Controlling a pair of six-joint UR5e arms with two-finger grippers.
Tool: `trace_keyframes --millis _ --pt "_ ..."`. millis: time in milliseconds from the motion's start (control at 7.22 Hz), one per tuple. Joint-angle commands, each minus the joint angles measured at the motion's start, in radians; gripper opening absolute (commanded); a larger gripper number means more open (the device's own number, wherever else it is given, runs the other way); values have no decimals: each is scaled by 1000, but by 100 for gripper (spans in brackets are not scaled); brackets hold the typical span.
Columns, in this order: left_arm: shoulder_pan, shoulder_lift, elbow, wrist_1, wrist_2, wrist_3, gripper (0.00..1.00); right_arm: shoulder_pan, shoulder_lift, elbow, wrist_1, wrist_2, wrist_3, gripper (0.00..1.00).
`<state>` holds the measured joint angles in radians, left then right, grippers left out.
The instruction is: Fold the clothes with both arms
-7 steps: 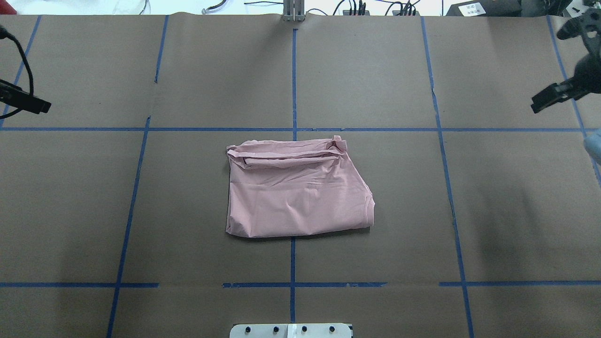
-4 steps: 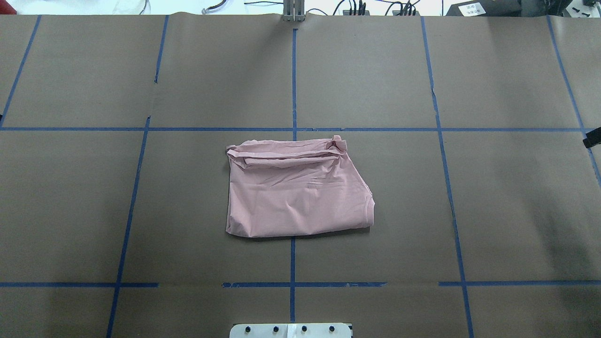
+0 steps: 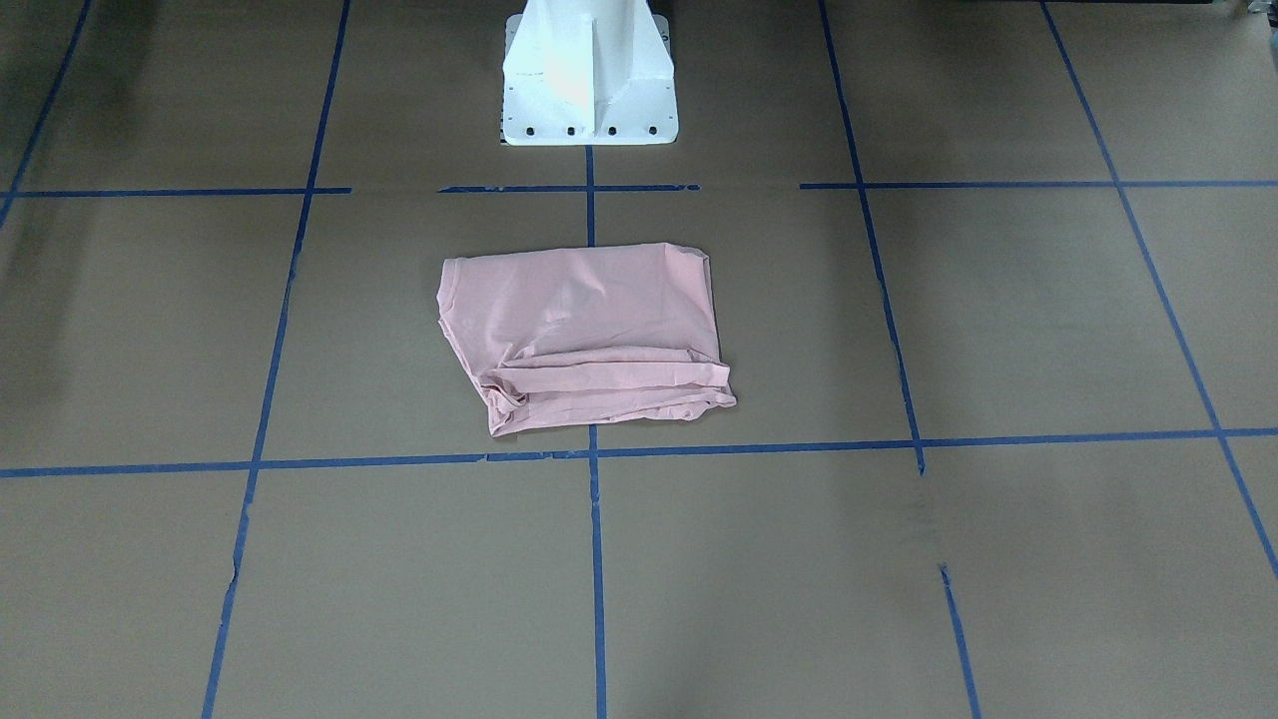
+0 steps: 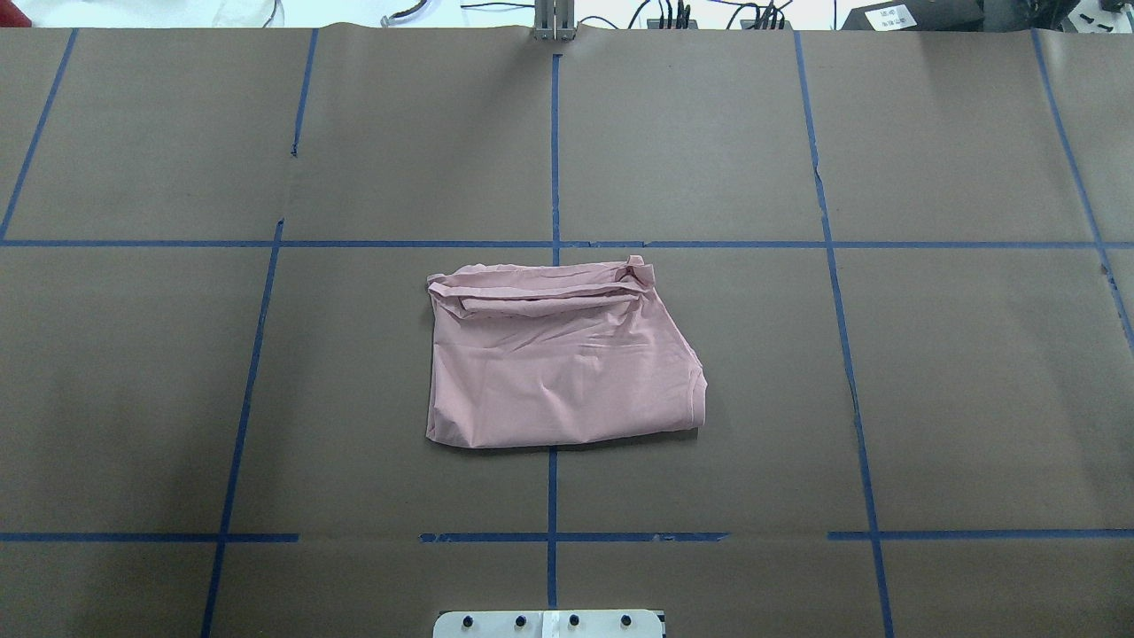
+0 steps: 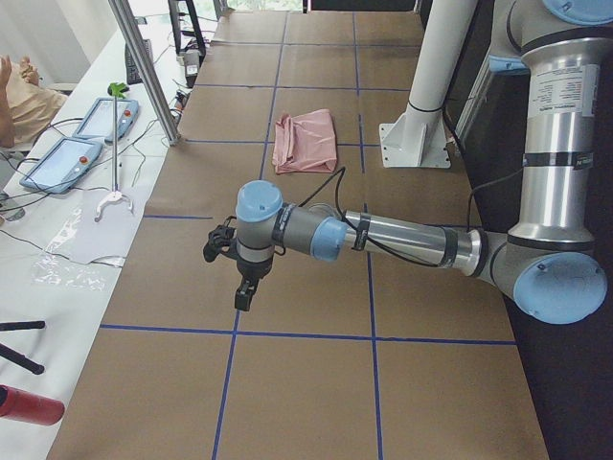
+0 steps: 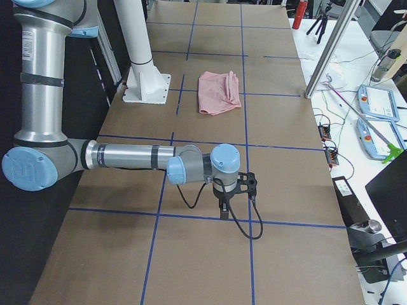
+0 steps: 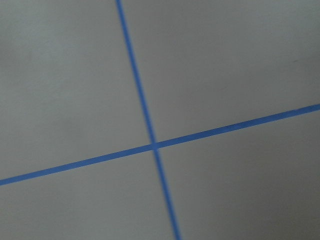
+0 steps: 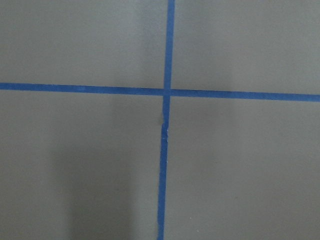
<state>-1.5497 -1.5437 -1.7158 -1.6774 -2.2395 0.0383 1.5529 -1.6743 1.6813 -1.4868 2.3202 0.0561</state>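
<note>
Reaching out over the table (image 4: 974, 354) at the robot's own left end, the left arm (image 5: 402, 238) is seen only in the left side view. Its left gripper (image 5: 244, 293) is pointed down above the brown paper, near a blue tape line (image 5: 287, 331). Whether its jaws are wide or narrow cannot be told from that view. In the left wrist view only paper and a crossing of two tape lines are shown.

At the middle of the table the pink T-shirt (image 4: 558, 363) is laid flat, folded into a rough rectangle with its plain side up. It is placed across the central tape line (image 4: 554, 151), between two cross lines, in front of the white pedestal base (image 3: 587, 75). A bunched band of folds (image 4: 540, 288) is seen along the edge farthest from the robot. The shirt is touched by neither gripper and is well apart from both.

At the robot's right end the right arm (image 6: 127, 155) is stretched out in the same way. Its right gripper (image 6: 223, 210) is pointed down well above the table, with a black cable (image 6: 245, 225) looped beside it. Its opening cannot be judged either. In the right wrist view only paper and another tape crossing are shown.
</note>
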Motion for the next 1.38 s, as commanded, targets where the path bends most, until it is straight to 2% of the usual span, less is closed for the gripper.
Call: trace_keyframes --millis 0,138,415,1246 --pt "-92 4 21 125 -28 61 100 59 -11 28 -115 -8 -97 100" --pt "-93 25 36 117 -44 64 100 59 -22 28 -107 -10 -93 100" --pt "-92 57 25 108 -156 60 100 59 -25 28 -106 -9 -94 100" --pt "-86 60 15 87 -153 60 100 58 -27 11 -110 -8 -99 100"
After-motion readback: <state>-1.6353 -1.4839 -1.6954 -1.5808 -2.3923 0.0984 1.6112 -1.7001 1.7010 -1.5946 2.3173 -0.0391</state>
